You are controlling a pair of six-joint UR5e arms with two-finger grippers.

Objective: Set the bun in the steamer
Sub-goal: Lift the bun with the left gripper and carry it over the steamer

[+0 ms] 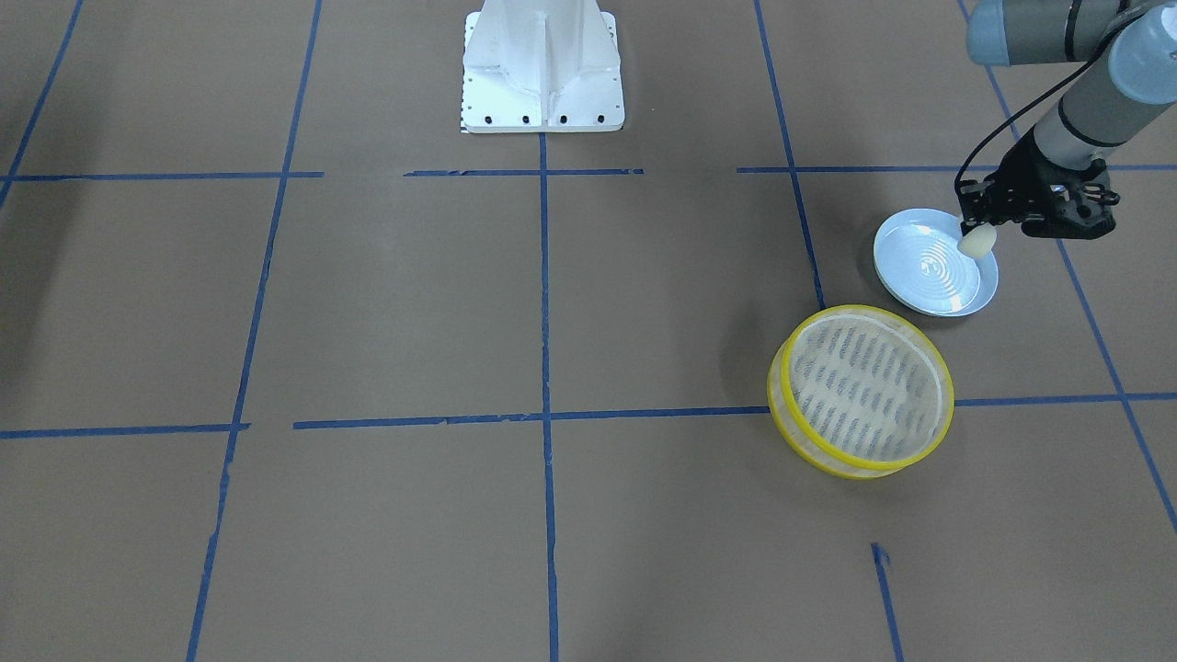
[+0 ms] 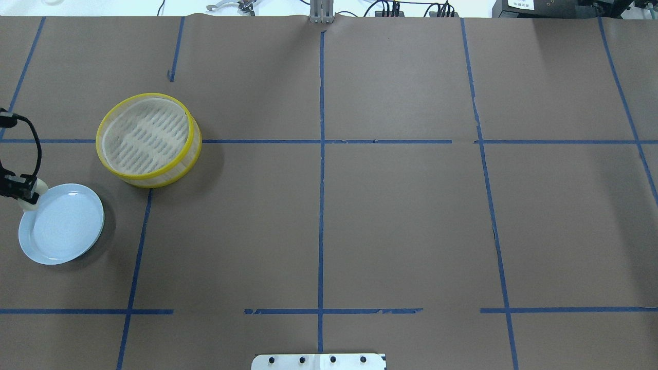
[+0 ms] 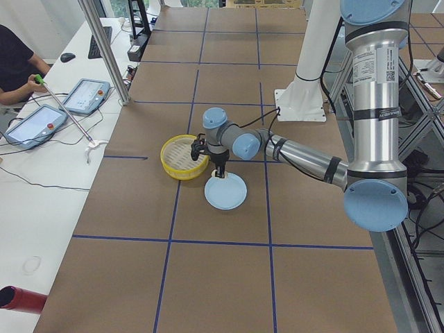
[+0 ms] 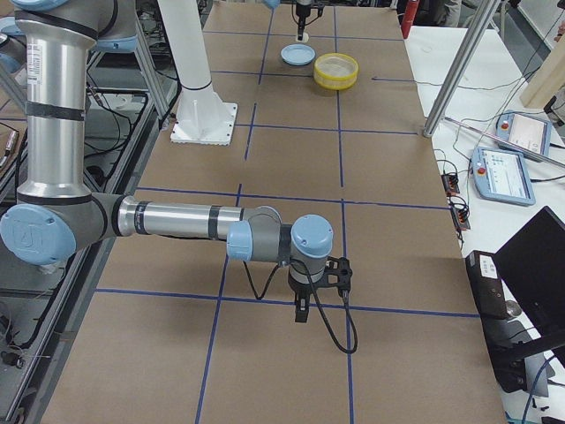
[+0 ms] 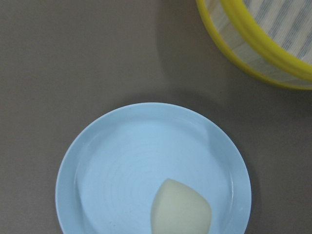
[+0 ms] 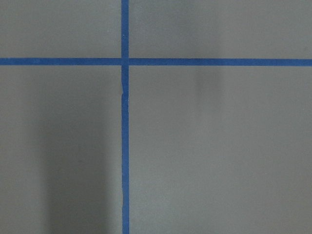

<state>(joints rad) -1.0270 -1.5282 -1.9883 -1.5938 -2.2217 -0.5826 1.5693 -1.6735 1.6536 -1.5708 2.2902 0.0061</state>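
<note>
My left gripper (image 1: 973, 228) looks pinched shut on the bun (image 1: 978, 241). Its fingertips meet the top of the lump, though the wrist view shows no finger, so I judge the grip from the front view alone. The bun hangs over the rim of the blue plate (image 1: 924, 267), which lies just beside the steamer (image 1: 851, 311), on its robot side and further toward the robot's left.

The right gripper (image 4: 301, 311) is well apart from the steamer, high over a blue tape crossing (image 6: 125, 62). I cannot tell how its jaws stand.

My worries:
- **Grip:** the hold seems to be only on the bun's upper part. A soft lump could slip out on a quick swing, or get squashed if I squeeze harder.
- **Height:** the steamer's yellow rim stands proud of the table (image 1: 644, 303). If I carry the bun across too low, it catches that rim and shoves the light basket.
- **Release:** if I let go near the wall, it may roll out.

The path is short, and I see nothing between the plate and the steamer. The steamer's mouth is wide and only its slotted base shows inside. The overhead view crops my gripper on the side away from the steamer, so I steer toward the steamer.
</note>
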